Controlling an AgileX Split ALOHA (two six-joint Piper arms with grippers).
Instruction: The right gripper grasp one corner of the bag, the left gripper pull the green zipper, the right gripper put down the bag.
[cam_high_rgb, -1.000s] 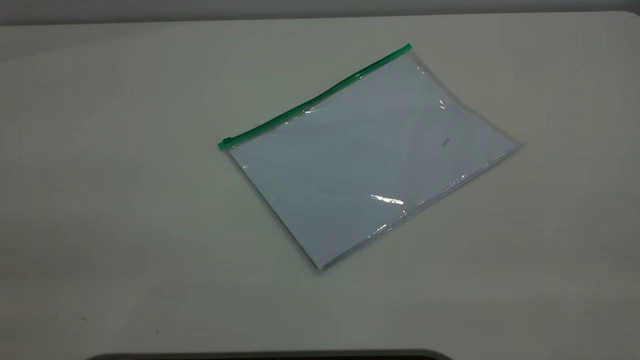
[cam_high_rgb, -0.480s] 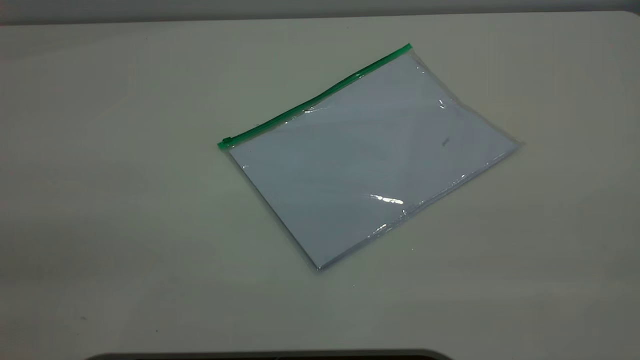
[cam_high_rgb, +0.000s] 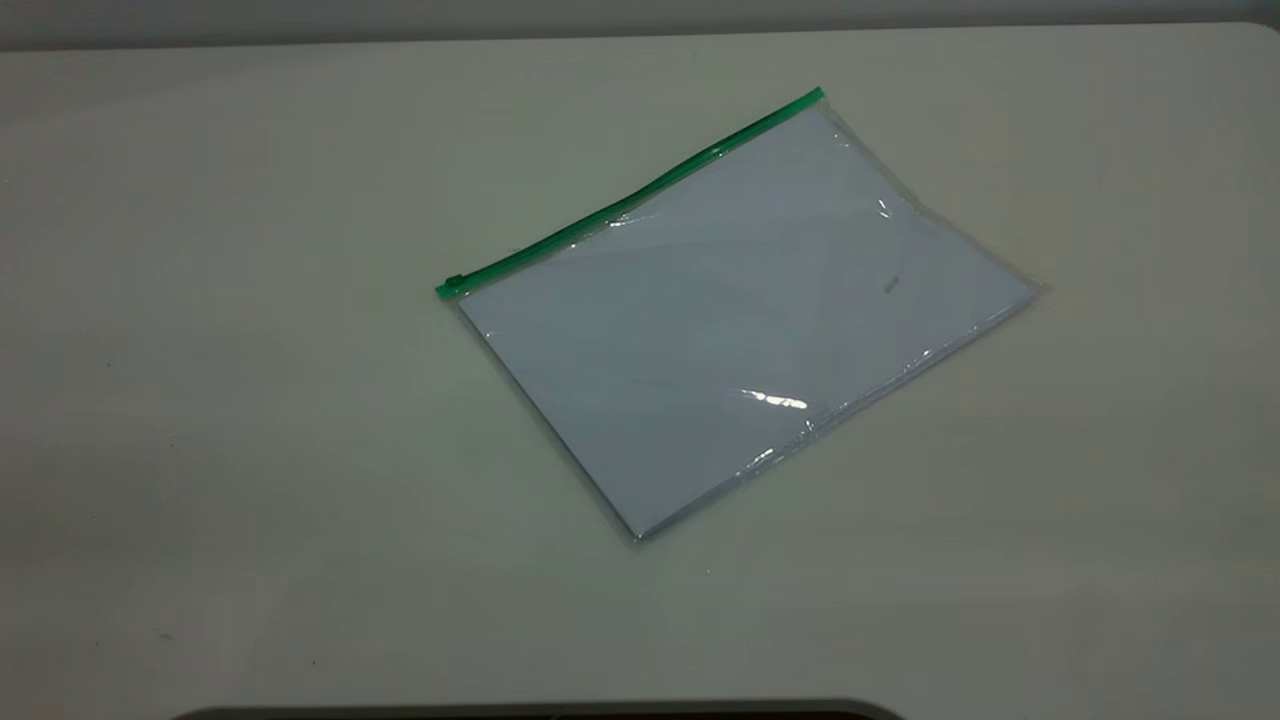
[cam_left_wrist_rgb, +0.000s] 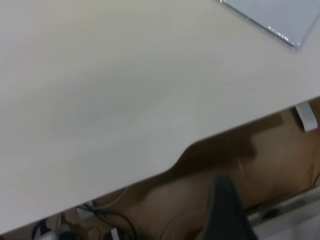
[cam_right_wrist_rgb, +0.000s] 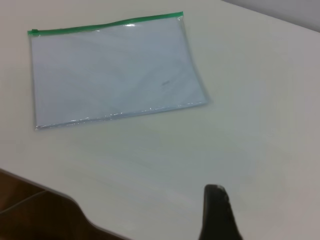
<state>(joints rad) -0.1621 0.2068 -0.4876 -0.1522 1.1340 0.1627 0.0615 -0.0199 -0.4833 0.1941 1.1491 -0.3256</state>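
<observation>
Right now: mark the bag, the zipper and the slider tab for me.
bag (cam_high_rgb: 740, 320), exterior view, middle of the clear face over the pale sheets.
zipper (cam_high_rgb: 640, 195), exterior view, midway along the green strip.
slider tab (cam_high_rgb: 453, 284), exterior view, small green tab at the strip's left end.

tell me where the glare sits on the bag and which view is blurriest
Exterior view: bright glare streaks on the bag near its front edge, with smaller glints along the green zipper. Right wrist view: softer, only a faint sheen. Left wrist view: blurriest, just one corner of the bag visible, with a dark smeared finger of the left gripper in the foreground.
</observation>
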